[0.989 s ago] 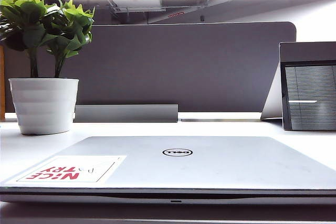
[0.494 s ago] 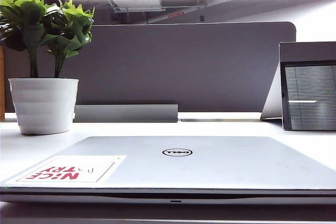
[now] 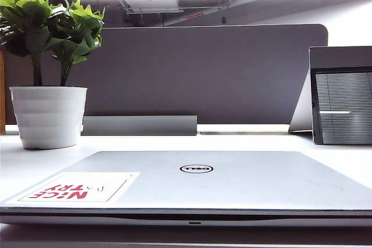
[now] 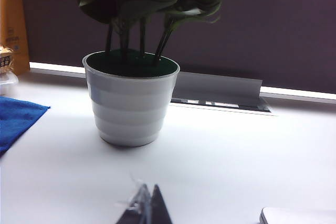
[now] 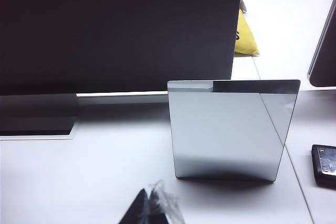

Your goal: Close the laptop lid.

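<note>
1. The left gripper (image 4: 144,208) shows only as dark fingertips pressed together at a point, clenched on nothing and touching nothing, held over the white worktop (image 4: 220,161) near the plant pot (image 4: 131,100).
2. The right gripper (image 5: 152,208) shows the same way: fingertips together, holding nothing, above the worktop in front of the upright grey panel (image 5: 228,129).
3. Neither gripper appears in the exterior view.
4. The laptop (image 3: 192,216) lies at the worktop's front edge, with the laptop lid (image 3: 232,181) down flat on its base, the sticker (image 3: 75,188) at its front left corner.
5. A blue cloth (image 4: 16,121) lies beside the pot.
</note>
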### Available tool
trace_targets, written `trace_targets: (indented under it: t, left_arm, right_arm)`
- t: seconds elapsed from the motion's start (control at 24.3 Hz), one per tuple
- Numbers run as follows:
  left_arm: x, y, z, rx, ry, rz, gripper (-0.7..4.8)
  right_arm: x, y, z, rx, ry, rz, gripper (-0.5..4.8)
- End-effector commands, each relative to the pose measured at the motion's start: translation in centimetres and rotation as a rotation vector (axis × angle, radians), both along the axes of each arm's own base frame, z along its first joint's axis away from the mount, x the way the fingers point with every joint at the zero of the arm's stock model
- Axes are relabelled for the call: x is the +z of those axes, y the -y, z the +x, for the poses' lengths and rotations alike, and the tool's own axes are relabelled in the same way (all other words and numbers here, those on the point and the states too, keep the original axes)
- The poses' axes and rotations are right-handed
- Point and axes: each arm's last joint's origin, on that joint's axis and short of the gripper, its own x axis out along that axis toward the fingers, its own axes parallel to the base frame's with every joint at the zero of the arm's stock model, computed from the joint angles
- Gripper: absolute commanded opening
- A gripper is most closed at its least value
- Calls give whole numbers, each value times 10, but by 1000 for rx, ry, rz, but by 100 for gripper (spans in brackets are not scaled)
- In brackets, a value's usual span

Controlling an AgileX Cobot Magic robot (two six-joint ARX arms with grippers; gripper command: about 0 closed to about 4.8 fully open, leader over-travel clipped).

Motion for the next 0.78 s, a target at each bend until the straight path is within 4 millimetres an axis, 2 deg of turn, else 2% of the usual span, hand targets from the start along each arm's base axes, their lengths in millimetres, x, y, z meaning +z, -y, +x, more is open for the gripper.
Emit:
trace_targets:
  t: [0.04,0.58,0.66,0.74,0.78]
  left_arm:
    - [1,0,0,3,3,3,-5]
    - [1,0,0,2,3,3,-5]
    - [1,0,0,2,3,3,-5]
    - [1,0,0,3,3,3,-5]
    - [0,0,0,2,2,3,-5]
  right_arm:
    - [4,0,-1,0,25,2,-1]
    - [4,0,-1,2,27,-15,-1]
    - [-1,0,-3,10,-23,-55,-1]
    - [-10,1,-17,6,-38,-98,-1]
    - [-21,1,-31,3,7,-97,-1]
